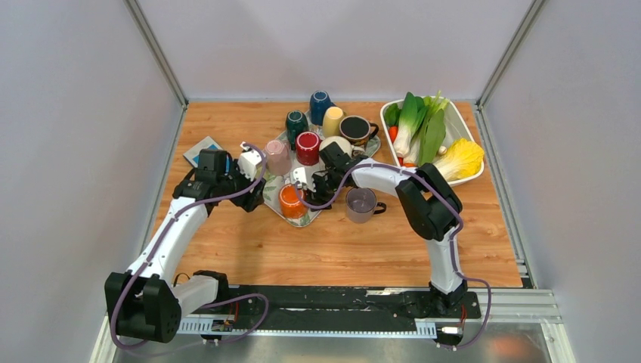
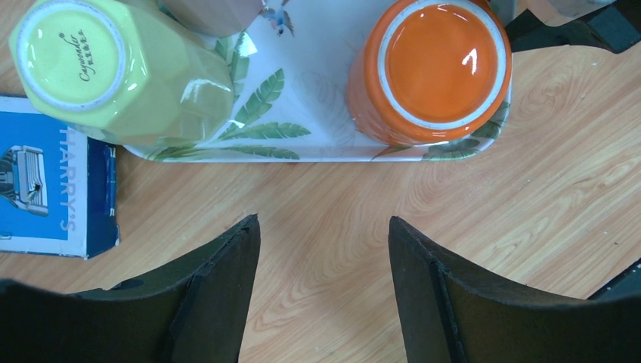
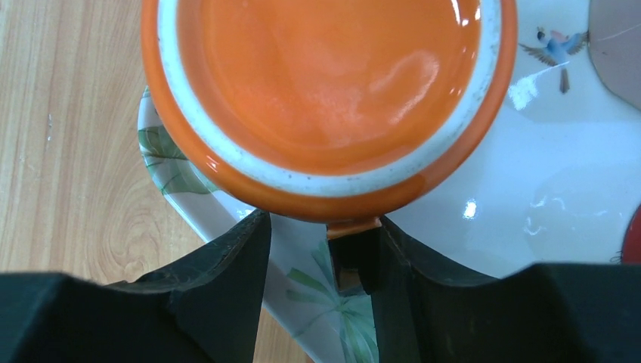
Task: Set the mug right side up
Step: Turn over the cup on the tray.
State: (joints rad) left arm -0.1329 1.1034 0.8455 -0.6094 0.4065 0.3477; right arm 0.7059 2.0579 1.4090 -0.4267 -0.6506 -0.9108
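Wooden table [image 2: 340, 249], viewed from its near edge. The left gripper [image 2: 323, 221] hangs over bare wood just short of the tray [image 2: 317, 91], fingers spread wide and holding nothing. An orange mug [image 3: 325, 83] stands bottom up on the tray's near corner. The right gripper [image 3: 323, 227] has one finger on each side of the mug's handle [image 3: 354, 224]. One finger is against the handle, a gap shows at the other, and the handle is not yet pinched.

Likely risks:
- A grip this far off-centre on a glazed handle may let the mug swivel or slip during the turn.
- Pulling on the corner may drag or tilt the tray.
- A wide swing may strike the purple mug [image 1: 361, 204] standing beside the tray, or the yellow mug [image 2: 113, 68] and other mugs crowded toward the far edge.
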